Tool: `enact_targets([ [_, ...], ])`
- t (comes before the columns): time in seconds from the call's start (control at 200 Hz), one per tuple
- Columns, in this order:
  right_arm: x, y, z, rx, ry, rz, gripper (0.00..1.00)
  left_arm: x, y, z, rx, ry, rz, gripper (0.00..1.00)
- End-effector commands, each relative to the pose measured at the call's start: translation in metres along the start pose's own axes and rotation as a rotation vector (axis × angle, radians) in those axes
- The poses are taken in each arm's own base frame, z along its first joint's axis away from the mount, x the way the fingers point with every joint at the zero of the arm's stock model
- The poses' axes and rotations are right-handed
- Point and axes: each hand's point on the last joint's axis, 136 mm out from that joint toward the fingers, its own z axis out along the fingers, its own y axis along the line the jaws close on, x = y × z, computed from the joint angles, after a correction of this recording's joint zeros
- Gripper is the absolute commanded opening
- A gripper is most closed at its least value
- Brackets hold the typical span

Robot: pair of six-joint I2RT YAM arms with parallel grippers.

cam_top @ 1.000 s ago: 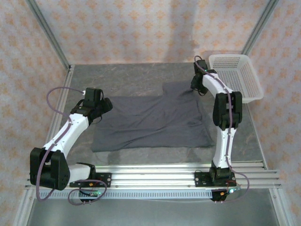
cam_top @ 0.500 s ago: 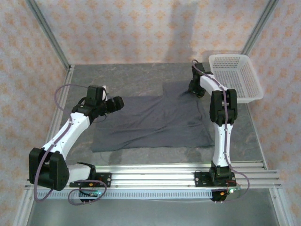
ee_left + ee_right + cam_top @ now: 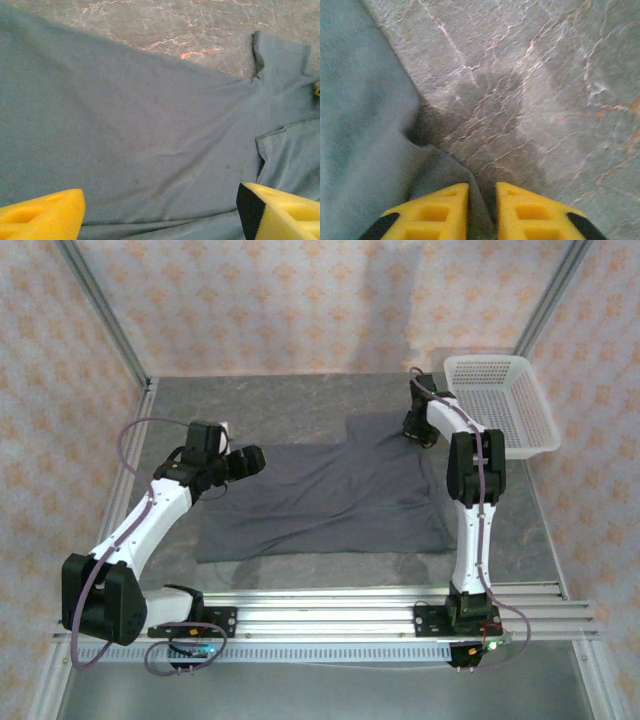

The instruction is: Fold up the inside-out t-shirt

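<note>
Slate-grey cloth, soft, no print: t-shirt lies spread mostly flat in the middle of the marbled grey tabletop. A few shallow wrinkles. Its far right corner is drawn out toward the white mesh basket but lies apart from it.

Right pincer is down at that far right corner. Wrist view: right pincer has its yellow pads nearly together, with a thin ridge of cloth between them and bare tabletop beyond. Reads as closing on the shirt's edge.

Left pincer hangs over the shirt's far left edge; touching or not, cannot tell from above. Wrist view: pads stand wide apart, flat cloth beneath and between them, stitched edges showing off to the right.

Step in hand, my reading: taking hold of the far edge, one corner per arm, ahead of the first fold. No fold made yet. Right side is still closing, left side has no grip.

Next move calls for:
- left pincer down onto the far left edge, then shut on the cloth
- both arms lifting evenly
- far edge carried toward the near one

Likely trouble: a lift on one side alone would drag the shirt askew and bunch it
</note>
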Motion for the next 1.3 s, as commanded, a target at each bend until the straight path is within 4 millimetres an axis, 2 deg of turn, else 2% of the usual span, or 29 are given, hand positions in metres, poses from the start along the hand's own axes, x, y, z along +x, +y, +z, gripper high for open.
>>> enact_targets([
  [0.0, 0.030, -0.007, 0.009, 0.038, 0.117, -0.024, 0.07, -0.013, 0.011, -0.011, -0.103, -0.049, -0.026, 0.81],
  [0.135, 0.001, 0.000, -0.023, 0.013, 0.031, -0.019, 0.00, -0.036, 0.038, -0.017, -0.241, -0.106, -0.082, 0.82],
  [0.23, -0.016, 0.008, -0.050, -0.035, -0.038, -0.013, 0.00, -0.055, 0.057, -0.006, -0.284, -0.096, -0.128, 0.82],
  [0.31, -0.021, 0.013, -0.060, -0.076, -0.069, -0.001, 0.00, -0.069, 0.066, 0.011, -0.316, -0.088, -0.123, 0.81],
  [0.41, -0.018, 0.016, -0.061, -0.094, -0.066, 0.006, 0.00, -0.083, 0.076, 0.034, -0.356, -0.074, -0.125, 0.86],
  [0.53, -0.011, 0.013, -0.055, -0.090, -0.051, 0.003, 0.00, -0.106, 0.088, 0.059, -0.400, -0.072, -0.116, 0.85],
  [0.59, -0.008, 0.013, -0.052, -0.087, -0.038, -0.003, 0.00, -0.117, 0.094, 0.073, -0.421, -0.059, -0.110, 0.79],
  [0.716, -0.005, 0.011, -0.050, -0.079, -0.031, -0.008, 0.00, -0.131, 0.109, 0.106, -0.451, -0.014, -0.107, 0.58],
  [0.776, -0.005, 0.011, -0.049, -0.076, -0.030, -0.013, 0.00, -0.132, 0.120, 0.122, -0.472, 0.022, -0.129, 0.54],
  [0.856, -0.006, 0.010, -0.051, -0.073, -0.033, -0.016, 0.00, -0.131, 0.133, 0.136, -0.480, 0.063, -0.167, 0.53],
  [1.036, -0.008, 0.009, -0.054, -0.068, -0.035, -0.025, 0.00, -0.118, 0.150, 0.144, -0.467, 0.105, -0.221, 0.58],
  [1.296, -0.006, 0.008, -0.050, -0.057, -0.021, -0.019, 0.00, -0.103, 0.141, 0.165, -0.347, 0.165, -0.253, 0.53],
])
